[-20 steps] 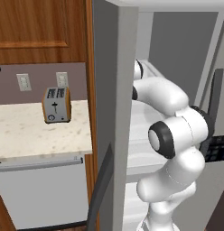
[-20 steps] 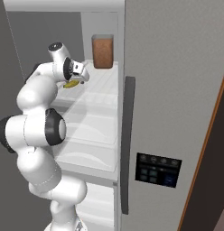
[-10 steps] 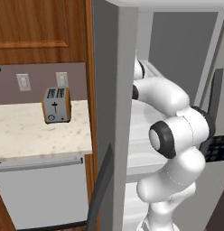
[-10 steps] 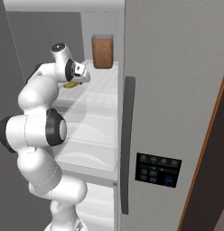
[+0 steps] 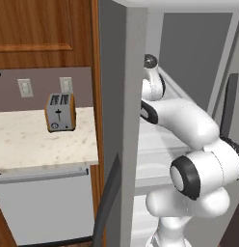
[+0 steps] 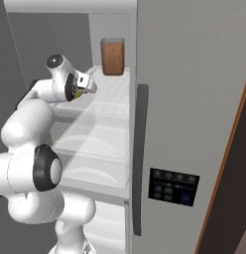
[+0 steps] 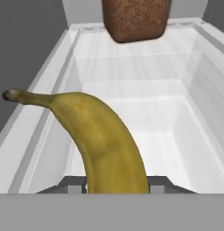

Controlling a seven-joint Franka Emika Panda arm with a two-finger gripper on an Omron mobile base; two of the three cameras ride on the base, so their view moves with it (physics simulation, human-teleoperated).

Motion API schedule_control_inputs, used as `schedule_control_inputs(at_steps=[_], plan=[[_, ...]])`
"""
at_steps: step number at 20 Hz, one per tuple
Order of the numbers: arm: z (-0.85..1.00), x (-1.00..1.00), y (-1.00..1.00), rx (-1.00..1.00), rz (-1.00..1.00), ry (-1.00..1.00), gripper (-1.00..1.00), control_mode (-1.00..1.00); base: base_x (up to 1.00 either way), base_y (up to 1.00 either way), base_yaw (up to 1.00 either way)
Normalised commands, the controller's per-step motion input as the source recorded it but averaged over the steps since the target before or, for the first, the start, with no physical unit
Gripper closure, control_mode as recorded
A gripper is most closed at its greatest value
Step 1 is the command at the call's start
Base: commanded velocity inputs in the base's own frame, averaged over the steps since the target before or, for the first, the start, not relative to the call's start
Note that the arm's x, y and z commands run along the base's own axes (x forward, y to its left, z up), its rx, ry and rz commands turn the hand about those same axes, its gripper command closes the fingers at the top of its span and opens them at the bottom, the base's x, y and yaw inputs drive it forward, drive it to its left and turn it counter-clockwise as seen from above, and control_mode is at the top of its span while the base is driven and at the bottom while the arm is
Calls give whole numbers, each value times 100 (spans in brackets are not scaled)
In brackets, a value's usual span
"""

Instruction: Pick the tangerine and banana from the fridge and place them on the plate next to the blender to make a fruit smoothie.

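Inside the fridge point(image 6: 184, 99) — arm bent, reaching in, claw point(image 6: 88, 89) clamped on the banana point(image 7: 105, 140), over a white shelf point(image 7: 177, 113)

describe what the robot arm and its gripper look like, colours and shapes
The arm is made of glossy white, rounded, bulbous segments with black bands at the joints. Round caps sit on the joint ends, one large at the elbow, one small near the wrist. The gripper is a compact pale block with dark parts at the wrist's end. No cables or markings show.
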Motion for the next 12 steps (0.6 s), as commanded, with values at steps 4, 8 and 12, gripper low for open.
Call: schedule_control_inputs(at_steps=[4, 8, 12], plan=[[3, -100, -38, 0, 0, -22, 100, -100, 0, 0, 0], [52, -100, -44, 0, -3, -4, 100, -100, 0, 0, 0], [84, -97, -36, 0, -2, 0, 100, -100, 0, 0, 0]])
